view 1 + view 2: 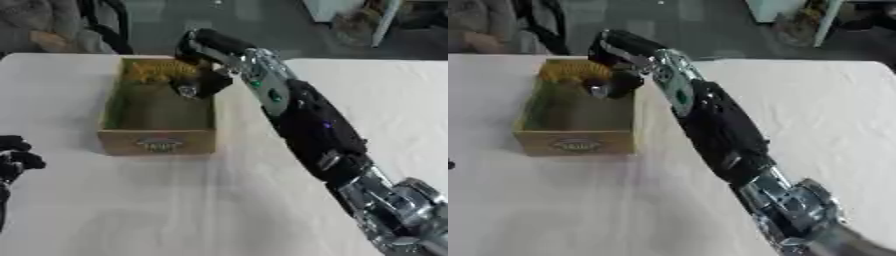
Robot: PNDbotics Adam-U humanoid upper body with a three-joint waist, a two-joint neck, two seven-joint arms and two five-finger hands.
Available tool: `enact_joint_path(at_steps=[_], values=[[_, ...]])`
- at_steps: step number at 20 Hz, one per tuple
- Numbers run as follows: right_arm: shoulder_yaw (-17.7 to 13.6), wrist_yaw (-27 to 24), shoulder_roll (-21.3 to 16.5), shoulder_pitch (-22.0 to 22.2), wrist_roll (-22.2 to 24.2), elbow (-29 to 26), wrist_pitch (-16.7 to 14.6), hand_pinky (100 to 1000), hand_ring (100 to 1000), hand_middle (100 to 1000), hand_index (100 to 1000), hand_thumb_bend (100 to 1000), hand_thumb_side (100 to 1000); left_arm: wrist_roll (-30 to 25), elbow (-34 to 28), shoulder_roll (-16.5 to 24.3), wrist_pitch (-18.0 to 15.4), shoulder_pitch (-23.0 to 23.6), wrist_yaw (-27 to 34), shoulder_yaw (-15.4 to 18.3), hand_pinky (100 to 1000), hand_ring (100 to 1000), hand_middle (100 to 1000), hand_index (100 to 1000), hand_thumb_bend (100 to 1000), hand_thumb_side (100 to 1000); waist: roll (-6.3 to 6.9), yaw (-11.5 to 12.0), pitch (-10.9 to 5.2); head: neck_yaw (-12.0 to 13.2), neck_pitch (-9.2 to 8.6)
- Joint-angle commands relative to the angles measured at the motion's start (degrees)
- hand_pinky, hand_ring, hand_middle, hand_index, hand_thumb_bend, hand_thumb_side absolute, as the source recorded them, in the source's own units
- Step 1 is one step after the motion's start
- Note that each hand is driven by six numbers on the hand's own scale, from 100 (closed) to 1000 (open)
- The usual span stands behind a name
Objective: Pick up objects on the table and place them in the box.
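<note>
Closest to me is my right arm (324, 135), a big black and silver thing running from the bottom right corner diagonally up across the table (131, 210). It blocks part of my look at the right side of the cloth. My left hand (13, 157) sits idle at the left edge, fingers curled a bit, holding nothing, well apart from everything else.

The right hand (206, 65) is up over the far right corner of the box (157, 142), fingers curled around something. There's something small and grey-silver (186, 91) right at the fingertips, but it's just part of the hand.

Above the wooden box, at the far end, there's a yellow-orange lump (157, 70) held in the right hand. The box floor nearer to me is bare brownish-green. There's a label on the front wall I can't read.

Table's covered in white wrinkly cloth. Behind it, grey floor and some dark chair legs (109, 25).
</note>
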Motion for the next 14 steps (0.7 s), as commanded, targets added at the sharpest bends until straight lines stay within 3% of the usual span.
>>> enact_joint_path(at_steps=[1,2,3,9,14], values=[[-2.03,4.43,1.19,-2.05,-2.55,3.09,1.09,537,503,406,417,136,330,-0.65,-0.78,0.25,0.13,-1.15,0.48,-0.46,558,502,507,598,225,611,0.42,0.95,-0.59,-1.21,-0.28],[-2.59,5.9,1.52,-2.21,-3.68,4.12,1.7,540,508,413,422,112,291,-0.76,-0.8,0.23,0.19,-1.23,0.52,-0.57,558,502,508,597,208,626,0.45,1.43,-0.48,-1.44,-0.32],[-3.12,7.51,1.79,-2.39,-5.05,5.05,2.48,546,514,419,430,156,343,-0.85,-0.81,0.21,0.25,-1.31,0.56,-0.66,558,502,507,597,226,612,0.48,1.9,-0.35,-1.67,-0.39],[-4.98,18.07,3.09,-3.25,-15.44,8.97,7.39,581,570,481,508,235,385,-1.2,-0.87,0.12,0.46,-1.61,0.68,-1.01,559,502,507,597,227,612,0.57,3.3,0.14,-2.24,-0.52],[-4.92,24.65,3.71,-3.2,-20.31,10.3,8.34,622,633,553,628,334,437,-1.36,-0.86,0.1,0.55,-1.67,0.71,-1.18,559,502,507,597,228,612,0.6,3.47,0.25,-2.25,-0.53]])
